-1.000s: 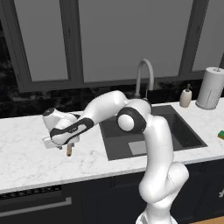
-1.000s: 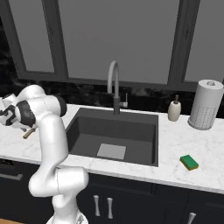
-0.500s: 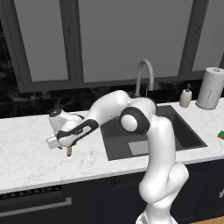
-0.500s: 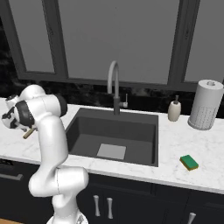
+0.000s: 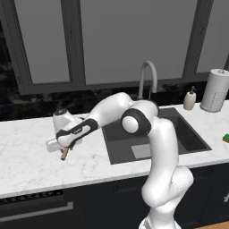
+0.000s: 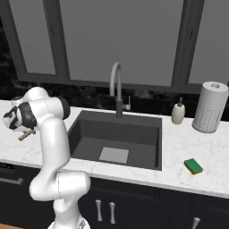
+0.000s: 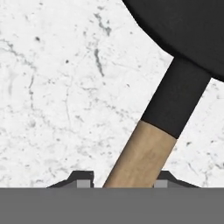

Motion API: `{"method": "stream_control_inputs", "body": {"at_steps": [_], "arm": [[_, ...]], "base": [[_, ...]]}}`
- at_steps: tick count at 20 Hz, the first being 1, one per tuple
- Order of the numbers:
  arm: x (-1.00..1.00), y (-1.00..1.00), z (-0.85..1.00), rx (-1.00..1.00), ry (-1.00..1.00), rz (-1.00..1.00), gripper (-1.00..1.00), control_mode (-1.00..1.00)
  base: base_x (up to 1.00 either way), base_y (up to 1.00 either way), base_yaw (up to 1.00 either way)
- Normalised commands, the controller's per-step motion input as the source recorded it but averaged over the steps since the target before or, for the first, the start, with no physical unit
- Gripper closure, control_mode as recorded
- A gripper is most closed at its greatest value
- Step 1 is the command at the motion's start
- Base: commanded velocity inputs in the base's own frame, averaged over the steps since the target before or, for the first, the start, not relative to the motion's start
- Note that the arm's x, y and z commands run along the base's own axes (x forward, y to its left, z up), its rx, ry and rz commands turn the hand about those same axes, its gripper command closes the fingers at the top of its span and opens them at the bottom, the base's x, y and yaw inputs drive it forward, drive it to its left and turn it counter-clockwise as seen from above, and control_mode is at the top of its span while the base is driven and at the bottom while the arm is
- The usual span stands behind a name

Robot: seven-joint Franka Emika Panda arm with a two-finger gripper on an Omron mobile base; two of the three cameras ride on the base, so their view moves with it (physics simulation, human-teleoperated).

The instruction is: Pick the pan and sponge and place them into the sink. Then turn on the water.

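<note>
- One step is under way, as I judge it: taking hold of the pan (image 7: 183, 26), whose black body fills the upper right of the hand view while its wooden handle (image 7: 140, 155) runs down between the two finger tips.
- The hand (image 5: 65, 147), at centre left of the left base view, has its tips just beside the handle on either side; whether they clamp it I cannot tell.
- Next would come a firm close, a lift, and a carry right to the sink (image 6: 147, 134), dark and dry beneath its gooseneck faucet (image 6: 115, 85).
- The sponge (image 6: 193, 166) lies lower right on the white marble surface (image 5: 27, 165).
- Dark windows back the room.
</note>
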Motion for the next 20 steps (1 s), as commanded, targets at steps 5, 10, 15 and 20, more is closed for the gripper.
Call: {"method": "stream_control_inputs", "body": {"at_steps": [5,10,15,20], "arm": [[-0.09,-0.2,-0.99,0.0,-0.01,0.0,1.0,-1.0],[-0.15,-0.37,-0.45,0.0,-0.31,-0.04,1.0,-1.0],[0.02,-0.4,0.02,0.03,-0.42,-0.15,1.0,-1.0],[0.19,-0.21,0.44,0.21,-0.13,-0.27,1.0,-1.0]], "base": [[0.0,0.0,0.0],[0.0,0.0,0.0],[0.0,0.0,0.0],[0.0,0.0,0.0]]}}
